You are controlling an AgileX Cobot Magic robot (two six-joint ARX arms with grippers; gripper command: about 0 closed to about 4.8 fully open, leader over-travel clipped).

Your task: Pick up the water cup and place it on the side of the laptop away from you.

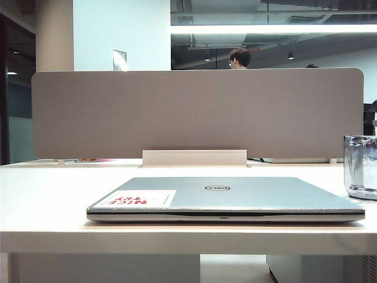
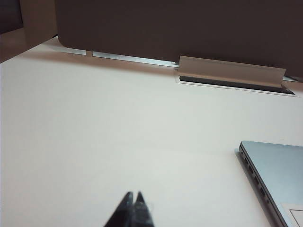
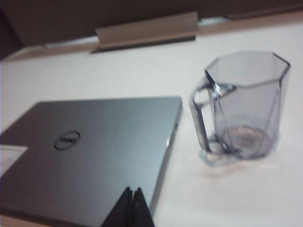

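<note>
Revealing the water cup [image 3: 244, 106] handle, right gripper [image 3: 132, 193] closed beside laptop [image 3: 94, 156].

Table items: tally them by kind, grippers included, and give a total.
Laptop, closed, lid up: 1
Water cup, clear, upright on the table right of the laptop: 1
Grippers, both shut and empty: 2, the left gripper over bare table left of the laptop, the right gripper over the laptop's near edge
Total: 4
</note>
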